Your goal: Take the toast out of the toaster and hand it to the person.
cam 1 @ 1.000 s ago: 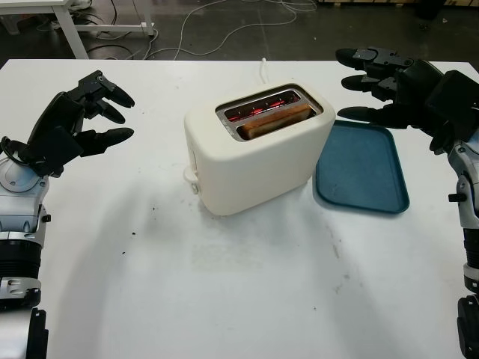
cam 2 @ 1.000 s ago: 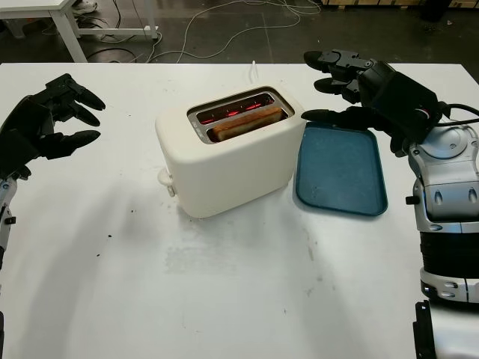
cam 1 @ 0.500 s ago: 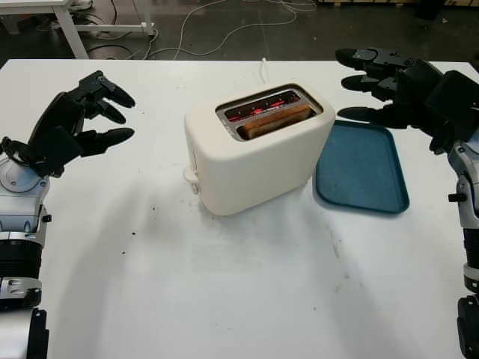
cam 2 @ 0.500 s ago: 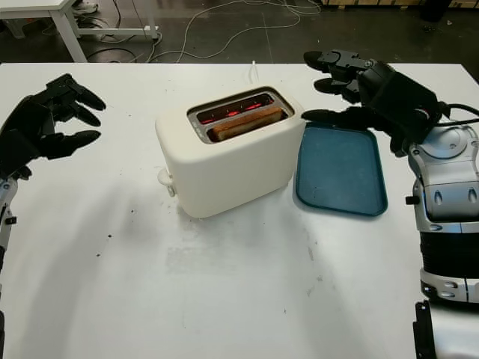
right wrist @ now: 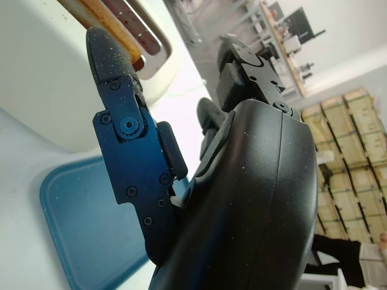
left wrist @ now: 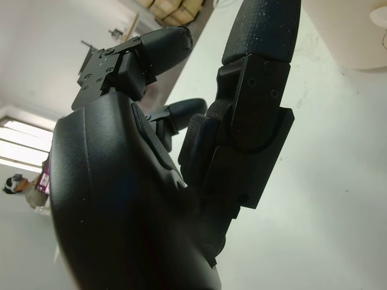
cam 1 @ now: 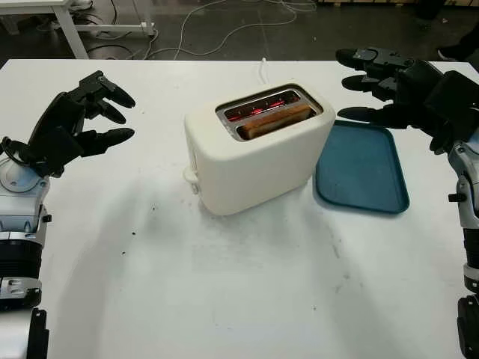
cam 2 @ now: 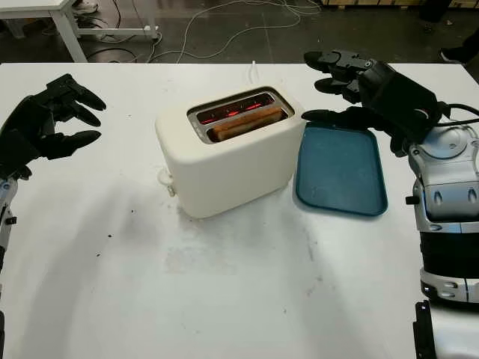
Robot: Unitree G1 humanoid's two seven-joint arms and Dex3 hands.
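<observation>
A cream toaster [cam 1: 254,153] stands in the middle of the white table [cam 1: 239,284]. Its slots glow red, and a slice of brown toast [cam 1: 277,120] sits in the nearer slot, its top edge showing. My left hand [cam 1: 93,112] hovers open above the table, well to the left of the toaster. My right hand [cam 1: 370,82] is open and raised above the far edge of a blue tray [cam 1: 363,168], just right of the toaster and apart from it. In the right wrist view the toast [right wrist: 100,15] lies just beyond my fingers [right wrist: 118,90].
The blue tray lies flat on the table right of the toaster. A white cord [cam 1: 263,69] runs from the toaster toward the far table edge. Dark crumbs [cam 1: 133,233] dot the table at the front left. Beyond the table, cables lie on a dark floor [cam 1: 224,30].
</observation>
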